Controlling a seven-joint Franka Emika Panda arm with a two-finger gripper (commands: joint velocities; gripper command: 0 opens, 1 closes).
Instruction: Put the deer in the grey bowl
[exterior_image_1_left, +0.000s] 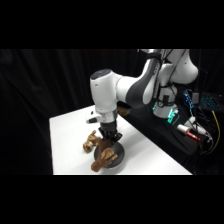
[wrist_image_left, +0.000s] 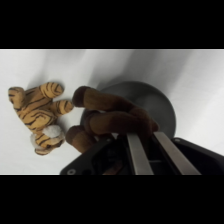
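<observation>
Wrist view shows the deer, a dark reddish-brown toy, lying partly over the grey bowl, with its legs sticking out past the rim toward the striped tiger toy. The tiger lies just beside the deer on the white table and is not in the bowl. The gripper has its two fingers down on the deer's body, close together, so it looks like it is pinching the deer, though the spot where the tips meet the toy is hidden. In the side view the gripper hangs right over the bowl, and the deer droops over the bowl's near edge. The job looks almost done, but the deer is not fully inside yet. To do this step well, the arm should bring the deer more over the middle of the bowl, so the long legs go in too. Then it should let go gently and lift straight up. The toy is soft and floppy, so it could flop over the rim or snag on a finger. It should also stay clear of the tiger.
</observation>
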